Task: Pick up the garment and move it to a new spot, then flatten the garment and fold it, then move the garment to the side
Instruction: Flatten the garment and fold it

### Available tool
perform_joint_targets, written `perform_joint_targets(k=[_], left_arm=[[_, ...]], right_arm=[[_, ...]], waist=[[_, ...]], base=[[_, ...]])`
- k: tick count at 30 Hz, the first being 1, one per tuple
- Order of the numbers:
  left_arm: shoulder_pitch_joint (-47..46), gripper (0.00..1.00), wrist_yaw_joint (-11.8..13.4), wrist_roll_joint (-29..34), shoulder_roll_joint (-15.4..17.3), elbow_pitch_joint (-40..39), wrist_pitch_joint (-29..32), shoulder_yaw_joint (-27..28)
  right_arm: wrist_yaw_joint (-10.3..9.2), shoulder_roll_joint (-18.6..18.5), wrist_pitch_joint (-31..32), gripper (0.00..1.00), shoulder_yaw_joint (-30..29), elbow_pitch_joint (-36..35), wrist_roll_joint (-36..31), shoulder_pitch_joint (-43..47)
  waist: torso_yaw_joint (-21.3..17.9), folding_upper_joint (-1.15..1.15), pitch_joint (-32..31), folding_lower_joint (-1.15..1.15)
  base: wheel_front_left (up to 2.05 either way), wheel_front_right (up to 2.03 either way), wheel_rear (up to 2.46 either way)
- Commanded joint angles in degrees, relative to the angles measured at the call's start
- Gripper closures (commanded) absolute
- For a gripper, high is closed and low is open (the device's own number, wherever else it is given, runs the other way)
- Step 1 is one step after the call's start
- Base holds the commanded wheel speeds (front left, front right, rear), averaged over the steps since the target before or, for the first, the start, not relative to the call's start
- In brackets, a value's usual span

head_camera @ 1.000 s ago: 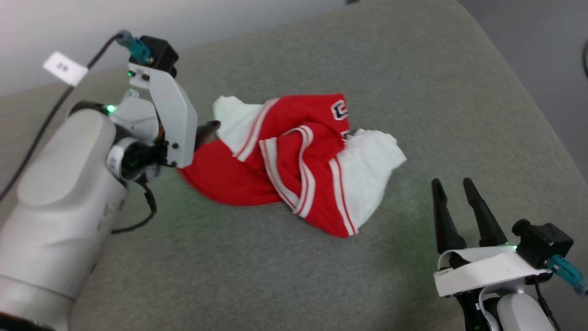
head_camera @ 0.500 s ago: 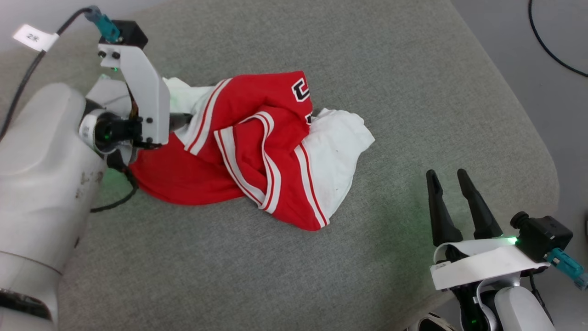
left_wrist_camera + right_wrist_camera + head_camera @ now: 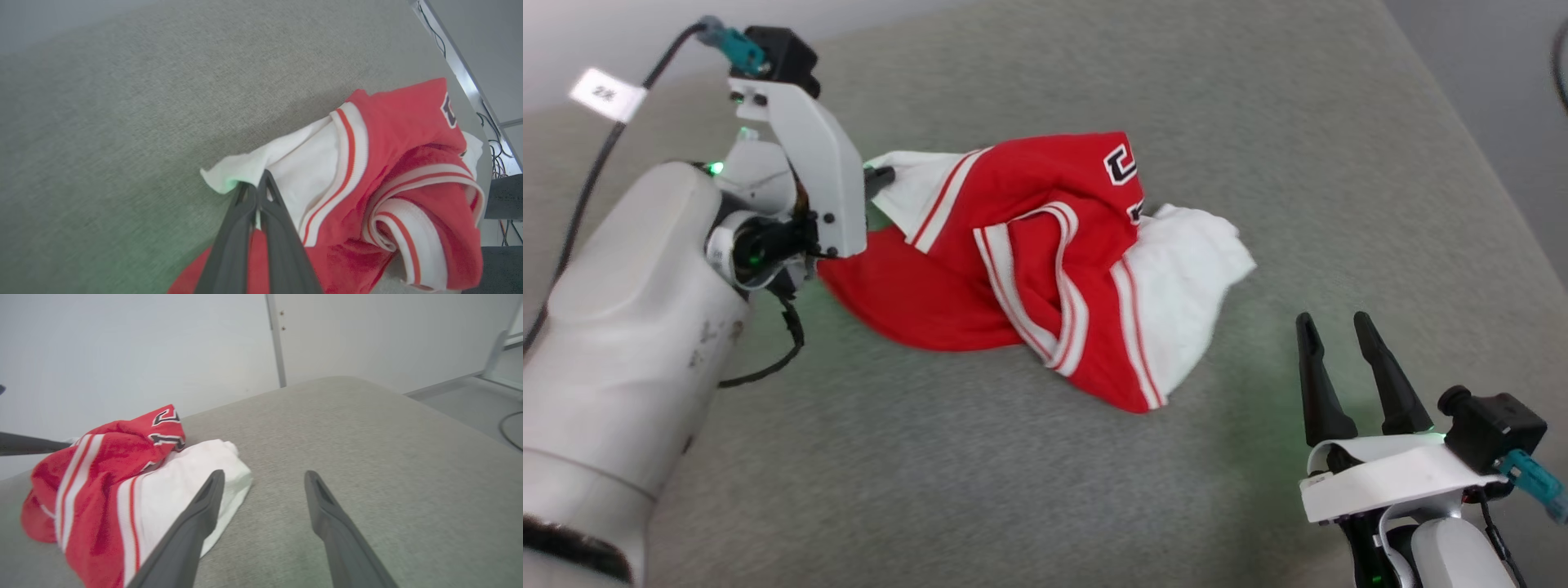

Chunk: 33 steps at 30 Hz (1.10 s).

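The garment (image 3: 1029, 269) is a crumpled red jersey with white sleeves and striped trim, lying in a heap on the grey padded surface (image 3: 1013, 490). My left gripper (image 3: 882, 174) is at its far left end, shut on the edge of a white sleeve. The left wrist view shows the two dark fingers pressed together at the left gripper (image 3: 257, 184), pinching the garment (image 3: 388, 163) at its white cloth. My right gripper (image 3: 1335, 320) stands open to the right of the heap with nothing between its fingers. In the right wrist view the right gripper (image 3: 264, 473) is just right of the garment (image 3: 102, 477).
The padded surface ends in a rounded edge at the right, with grey floor and a dark cable (image 3: 1561, 82) beyond. A tagged cable (image 3: 607, 94) trails from my left wrist. A pale wall and door frame (image 3: 276, 339) stand behind the surface.
My left gripper has gone from open to shut on the white sleeve edge, which now stretches out to the left. The head camera has shifted. The right gripper stays open in place.
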Motion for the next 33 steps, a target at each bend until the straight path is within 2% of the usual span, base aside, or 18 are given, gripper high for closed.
perform_joint_targets(k=[1, 5, 10, 17, 24, 27, 28, 29, 30, 31, 32, 33], left_arm=[[1.1, 1.0, 0.0, -0.7, 0.8, -0.7, -0.7, -0.2], [3.0, 1.0, 0.0, -2.6, 3.8, -3.0, -3.0, -0.3], [7.0, 1.0, 0.0, -3.2, 9.4, -4.1, -2.9, -0.9], [13.8, 1.0, 3.1, -1.5, 15.7, -4.1, -2.2, -2.3], [19.1, 1.0, 7.0, -1.3, 18.3, -6.2, -1.6, -3.2], [21.1, 1.0, 7.9, -2.8, 17.5, -7.0, -2.9, -2.4], [21.4, 0.95, 8.1, -2.9, 17.6, -7.3, -3.5, -2.1], [21.7, 0.78, 8.4, -2.9, 17.6, -7.5, -4.4, -1.8], [22.2, 0.51, 8.7, -3.2, 17.5, -7.8, -5.2, -1.5], [22.7, 0.14, 8.8, -3.1, 17.6, -8.1, -6.0, -1.5], [23.1, 0.0, 9.0, -2.9, 17.5, -8.5, -7.3, -1.2], [23.5, 0.0, 9.2, -2.7, 17.6, -9.0, -8.7, -0.9]], right_arm=[[-0.04, 0.0, 0.0, 0.0, 0.1, 0.2, -0.6, 0.5], [-0.04, 0.0, 0.0, 0.0, -0.2, 0.9, -1.9, 1.2], [-0.03, 0.0, 0.0, 0.0, -0.3, 1.3, -2.8, 1.7], [-0.03, 0.0, 0.0, 0.0, -0.6, 1.3, -3.1, 2.8], [-0.03, 0.0, 0.0, 0.0, -1.7, 1.5, -3.8, 3.3], [-0.04, 0.0, 0.0, 0.0, -1.8, 1.6, -4.4, 3.1], [-0.04, -0.1, 0.0, 0.0, -1.7, 1.7, -4.6, 3.0], [-0.04, -0.4, 0.0, 0.0, -1.6, 1.8, -4.8, 2.8], [-0.04, -0.8, 0.0, 0.0, -1.4, 1.9, -5.1, 2.6], [-0.03, -1.1, 0.0, 0.0, -1.2, 2.2, -5.1, 2.4], [-0.04, -1.6, 0.0, 0.0, -0.9, 2.5, -5.2, 2.3], [-0.04, -2.0, 0.0, 0.0, -0.4, 3.0, -5.3, 2.2]], waist=[[6.2, 0.0, -4.9, 0.0], [10.0, 0.0, -7.4, 0.0], [12.6, 0.0, -9.2, 0.0], [13.1, 0.0, -9.6, 0.0], [12.1, 0.0, -9.1, 0.0], [11.8, 0.0, -9.2, 0.0], [11.8, 0.0, -9.3, 0.0], [11.8, 0.0, -9.5, 0.0], [11.8, 0.0, -9.6, 0.0], [11.9, 0.0, -9.8, 0.0], [12.1, 0.0, -10.0, 0.0], [12.3, 0.0, -10.2, 0.0]], base=[[0.0, 0.0, 0.0], [0.0, 0.0, 0.0], [0.0, 0.0, 0.0], [0.0, 0.0, 0.0], [0.0, 0.0, 0.0], [0.0, 0.0, 0.0], [0.0, 0.0, 0.0], [0.0, 0.0, 0.0], [0.0, 0.0, 0.0], [0.0, 0.0, 0.0], [0.0, 0.0, 0.0], [0.0, 0.0, 0.0]])
